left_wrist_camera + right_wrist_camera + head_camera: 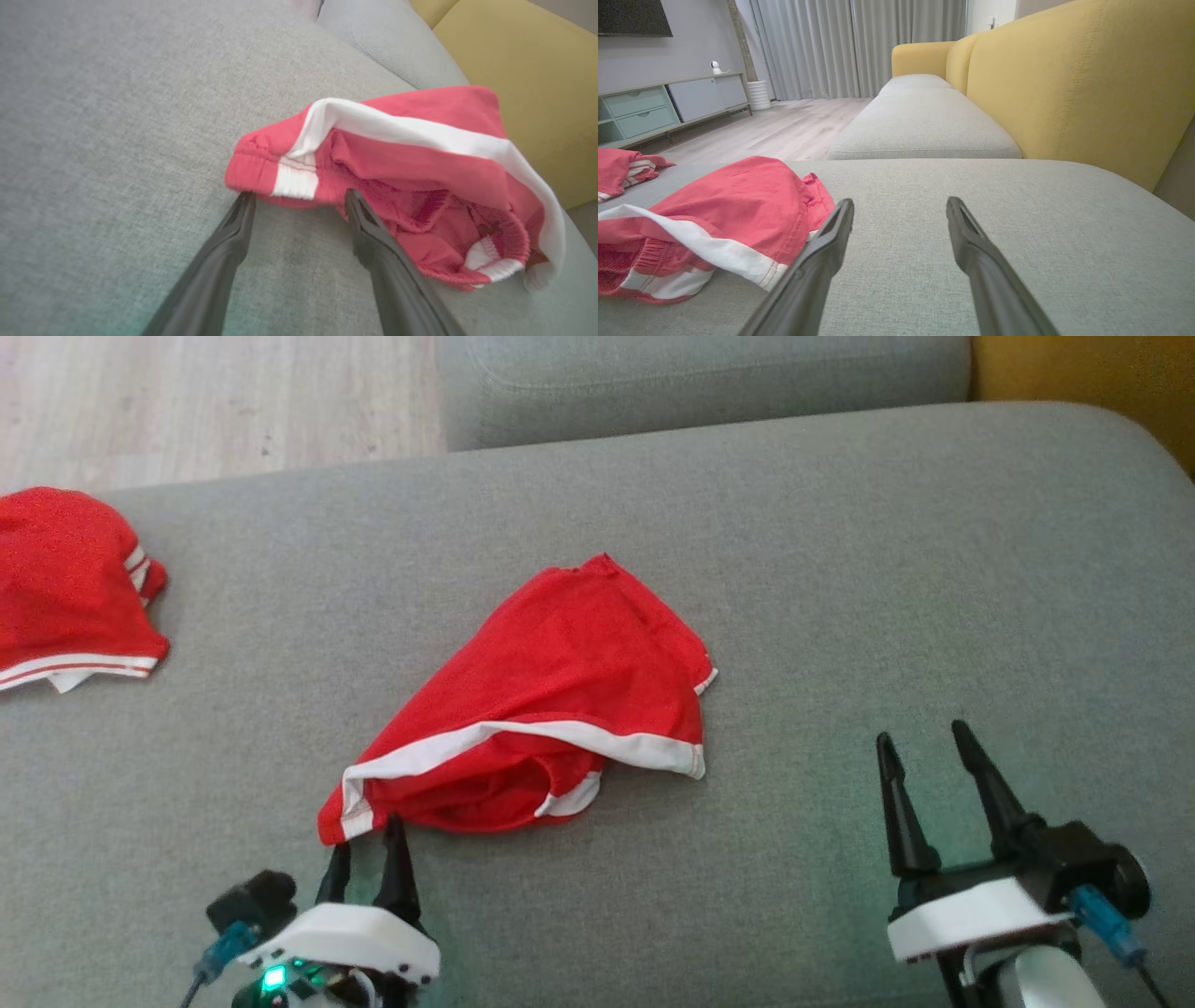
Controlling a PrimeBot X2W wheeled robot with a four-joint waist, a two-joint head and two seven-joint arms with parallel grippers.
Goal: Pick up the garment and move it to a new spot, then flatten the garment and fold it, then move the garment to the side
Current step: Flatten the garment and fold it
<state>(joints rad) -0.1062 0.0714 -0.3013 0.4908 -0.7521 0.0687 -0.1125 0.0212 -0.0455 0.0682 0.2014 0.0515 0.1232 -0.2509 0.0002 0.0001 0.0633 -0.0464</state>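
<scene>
While garment [560, 681] lies crumpled on sofa [840, 569], L gripper [367, 835] (tips at its edge) & R gripper [920, 733] gape wide, empty.

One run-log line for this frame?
stage: pre-grasp | left tool: open, at waistband corner of red garment | right tool: open, apart from it

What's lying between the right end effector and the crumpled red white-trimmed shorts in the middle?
Nothing: the head view shows a bare stretch of grey fabric sofa cushion between the right end effector and the crumpled red white-trimmed shorts.
</scene>
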